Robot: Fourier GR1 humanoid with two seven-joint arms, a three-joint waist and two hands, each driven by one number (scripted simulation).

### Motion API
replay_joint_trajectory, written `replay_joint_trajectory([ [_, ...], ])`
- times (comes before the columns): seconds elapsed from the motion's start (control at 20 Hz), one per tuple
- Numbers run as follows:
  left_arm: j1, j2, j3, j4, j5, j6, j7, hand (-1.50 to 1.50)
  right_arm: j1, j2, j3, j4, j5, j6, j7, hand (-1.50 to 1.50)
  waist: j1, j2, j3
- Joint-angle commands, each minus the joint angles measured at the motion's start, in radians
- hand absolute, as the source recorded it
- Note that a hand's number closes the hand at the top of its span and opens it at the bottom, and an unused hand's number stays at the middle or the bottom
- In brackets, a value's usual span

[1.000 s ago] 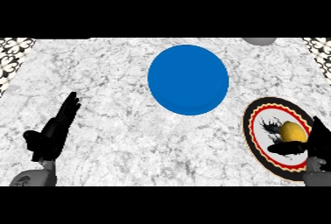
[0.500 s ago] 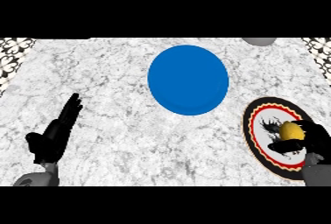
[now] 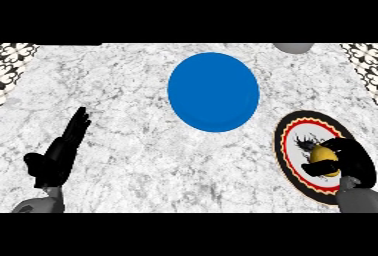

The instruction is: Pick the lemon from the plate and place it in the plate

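Note:
A yellow lemon (image 3: 322,154) lies on the patterned plate (image 3: 295,134) with the black, red and white rim at the right. My right hand (image 3: 350,161) is curled round the lemon from the right, thumb below it, and hides most of it. A plain blue plate (image 3: 213,92) sits up the counter at centre. At the lower left my left hand (image 3: 60,152) rests open, fingers straight and pointing up, away from both plates.
A grey object (image 3: 292,47) is cut off by the top edge at the upper right. Patterned strips (image 3: 16,65) border the marble counter at both upper corners.
My right hand has slid left over the patterned plate and its fingers have closed round the lemon. The left hand has stayed in place.

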Motion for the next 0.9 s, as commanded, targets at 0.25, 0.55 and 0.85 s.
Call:
replay_joint_trajectory([
  [0.25,0.031,0.012,0.024,0.010,0.011,-0.013,-0.024,0.00,0.363,0.208,0.341,-0.398,0.420,-0.185,0.231,1.50,-0.021,0.001,0.009],
  [0.55,0.012,0.009,0.011,-0.011,0.013,-0.026,0.011,0.00,0.416,0.281,0.515,-0.668,0.713,-0.102,0.383,1.50,-0.006,0.006,0.011],
  [0.85,0.030,-0.030,-0.010,-0.023,-0.021,0.016,-0.002,0.00,0.463,0.304,0.707,-0.849,0.980,-0.011,0.465,1.50,-0.001,0.007,0.011],
])
